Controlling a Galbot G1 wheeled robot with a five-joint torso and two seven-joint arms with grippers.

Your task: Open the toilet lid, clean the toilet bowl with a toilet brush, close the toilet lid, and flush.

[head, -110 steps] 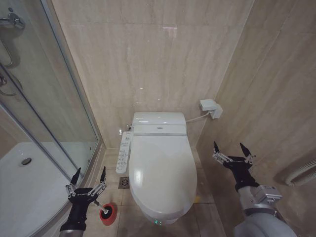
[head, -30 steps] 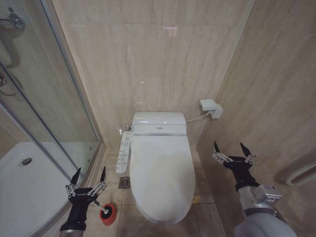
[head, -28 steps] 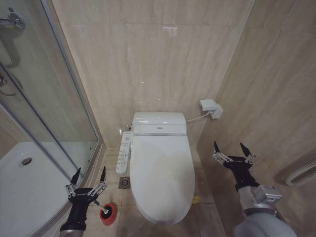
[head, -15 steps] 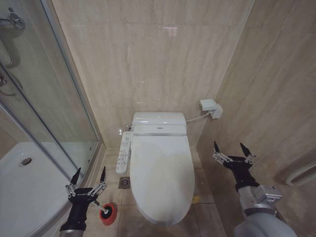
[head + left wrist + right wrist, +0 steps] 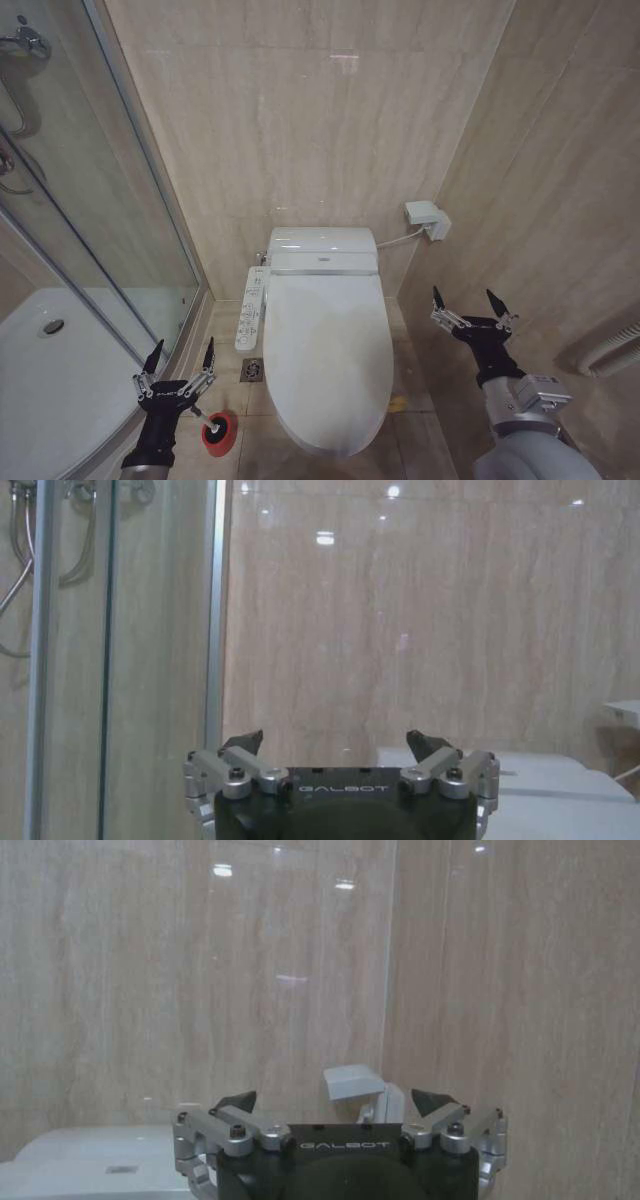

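The lid (image 5: 325, 355) is lying shut over the toilet against the back wall, hiding the bowl. The left gripper (image 5: 180, 362) is hovering low beside the shower glass (image 5: 110, 240), fingers spread wide and holding nothing. Just below it on the floor, the brush (image 5: 216, 432) is sitting in its red holder. The right gripper (image 5: 470, 305) is hanging wide open and empty near the right wall, apart from the toilet.

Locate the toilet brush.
In the head view, the toilet brush stands in its red holder on the floor, left of the toilet bowl, below the left gripper.
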